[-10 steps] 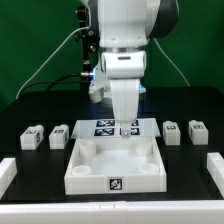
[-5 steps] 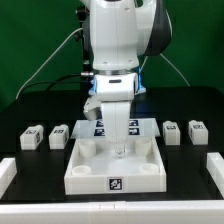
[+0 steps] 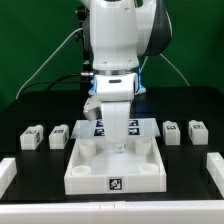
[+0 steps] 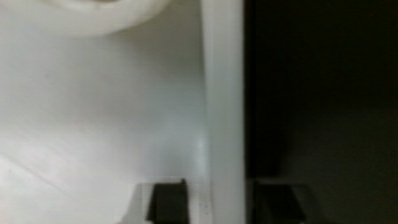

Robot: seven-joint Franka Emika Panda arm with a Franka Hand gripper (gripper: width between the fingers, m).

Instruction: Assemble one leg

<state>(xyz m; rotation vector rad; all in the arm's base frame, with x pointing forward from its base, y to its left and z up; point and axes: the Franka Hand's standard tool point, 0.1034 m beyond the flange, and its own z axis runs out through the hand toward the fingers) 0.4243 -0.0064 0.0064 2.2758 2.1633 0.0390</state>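
Note:
The large white tray lies at the table's middle. My gripper reaches straight down onto its far wall. In the wrist view the gripper has one finger on each side of that wall, closing in on it. A round corner socket shows inside the tray. Several small white legs with square markers lie apart from the gripper: two on the exterior view's left and two on its right.
The marker board lies just behind the tray, partly hidden by the arm. White blocks sit at the front left and front right edges. Cables hang behind the arm.
The gripper came down from above the marker board onto the tray's far wall between one second and half a second ago. Since then its fingers have been closing in on the wall.

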